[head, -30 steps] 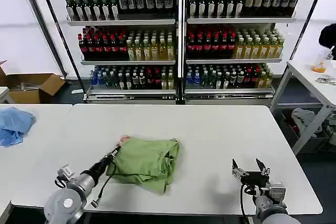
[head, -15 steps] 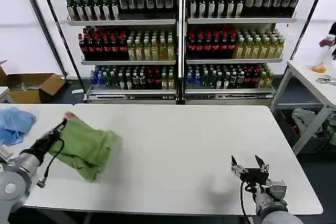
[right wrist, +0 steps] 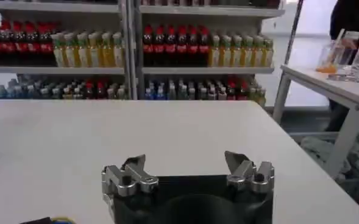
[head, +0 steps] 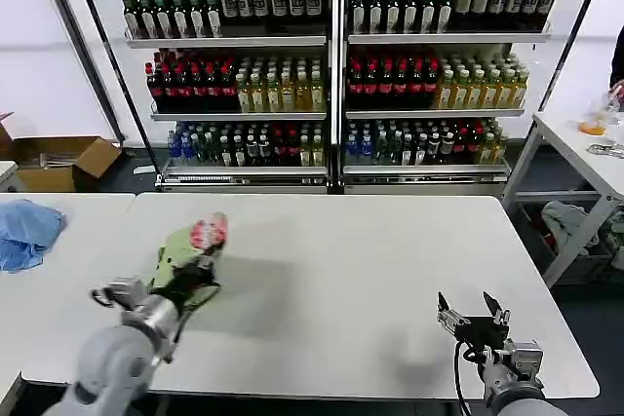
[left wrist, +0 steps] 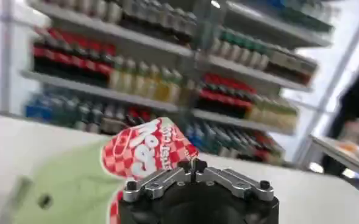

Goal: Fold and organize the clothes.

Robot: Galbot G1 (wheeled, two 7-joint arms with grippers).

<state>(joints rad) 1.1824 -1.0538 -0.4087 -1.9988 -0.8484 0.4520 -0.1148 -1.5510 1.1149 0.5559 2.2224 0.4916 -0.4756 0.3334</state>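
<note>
White table (head: 390,270) spans the workspace, drink shelves (head: 331,65) behind it. A light blue cloth (head: 24,231) sits far off on the adjoining table to the left, not part of this.

Polo shirt (head: 185,255) is bunched at the left part of the table, partly lifted off the surface, red-and-white graphic (head: 209,232) turned up toward the shelves. It's a crumpled wad, so no clear long axis; the bulk trails from the graphic back toward the robot.

Key relation: the shirt is already in the left gripper (head: 200,268), well apart from the right one, so any next move is a left-arm job. Left wrist view shows the left gripper (left wrist: 193,165) with jaws closed together, pinching the red-and-white graphic (left wrist: 147,151) at its right edge; cloth (left wrist: 69,185) drapes over and beside the fingers.

Left arm pose: reaches forward from the near left edge, forearm low over the table, wrist pointing away from the robot.

Right gripper (head: 471,316) is parked low near the near right edge, jaws apart, nothing between them; same in its wrist view (right wrist: 188,173).

My read: the shirt looks nowhere near folded yet and likely needs laying out flat first.
</note>
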